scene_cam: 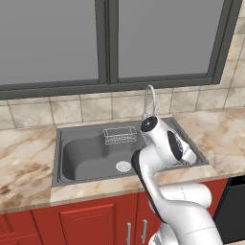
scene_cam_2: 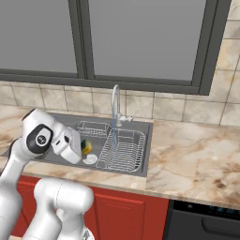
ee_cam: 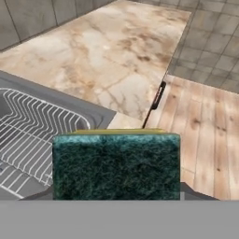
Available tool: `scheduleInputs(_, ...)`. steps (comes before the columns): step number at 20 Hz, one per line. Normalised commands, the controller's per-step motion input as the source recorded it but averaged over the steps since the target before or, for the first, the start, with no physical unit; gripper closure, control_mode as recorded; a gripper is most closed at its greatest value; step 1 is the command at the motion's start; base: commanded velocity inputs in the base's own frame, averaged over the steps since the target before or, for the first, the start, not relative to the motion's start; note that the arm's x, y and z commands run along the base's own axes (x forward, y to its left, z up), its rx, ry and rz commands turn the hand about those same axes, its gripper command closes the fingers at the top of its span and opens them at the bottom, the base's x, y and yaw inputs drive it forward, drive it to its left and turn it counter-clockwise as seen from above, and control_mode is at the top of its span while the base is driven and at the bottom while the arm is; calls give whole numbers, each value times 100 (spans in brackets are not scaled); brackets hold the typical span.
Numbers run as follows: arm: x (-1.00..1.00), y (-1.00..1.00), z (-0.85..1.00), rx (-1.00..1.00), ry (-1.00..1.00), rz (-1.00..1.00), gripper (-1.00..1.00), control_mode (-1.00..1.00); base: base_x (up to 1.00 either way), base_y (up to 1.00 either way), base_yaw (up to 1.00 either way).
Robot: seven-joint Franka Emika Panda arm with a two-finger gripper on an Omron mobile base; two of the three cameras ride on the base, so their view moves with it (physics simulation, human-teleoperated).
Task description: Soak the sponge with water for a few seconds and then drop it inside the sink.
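Note:
The sponge (scene_cam_2: 87, 147), yellow with a dark green scrub layer, is held between the fingers of my gripper (scene_cam_2: 82, 149), which is shut on it above the middle of the sink (scene_cam_2: 148, 150). In the hand view the sponge's green face (ee_cam: 116, 165) covers the fingertips. A thin pale blue stream of water (scene_cam_2: 113, 129) falls from the curved chrome faucet (scene_cam_2: 116, 99) onto the wire rack. The sponge hangs to the left of the stream, apart from it. In the left base view my own arm hides the hand, over the right side of the sink (scene_cam: 72, 158).
A wire dish rack (scene_cam_2: 124, 151) lies in the sink's right half, and a small wire basket (scene_cam: 119, 135) sits at its back. The round drain (scene_cam: 123, 166) is in the basin floor. Marble counter (scene_cam_2: 192, 154) runs on both sides. Red cabinets stand below.

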Motion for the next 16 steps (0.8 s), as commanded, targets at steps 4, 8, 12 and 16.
scheduleInputs(4, 27, 15, 2, -10, 0, -13, 100, -100, 0, 0, 0)
scheduleInputs(8, 31, 17, -2, -1, 0, -10, 100, -100, 0, 0, 0)
scheduleInputs(12, 38, 7, 0, 0, 0, -7, 100, -100, 0, 0, 0)
scheduleInputs(16, 53, 4, 0, -2, 2, -5, 100, -100, 0, 0, 0)
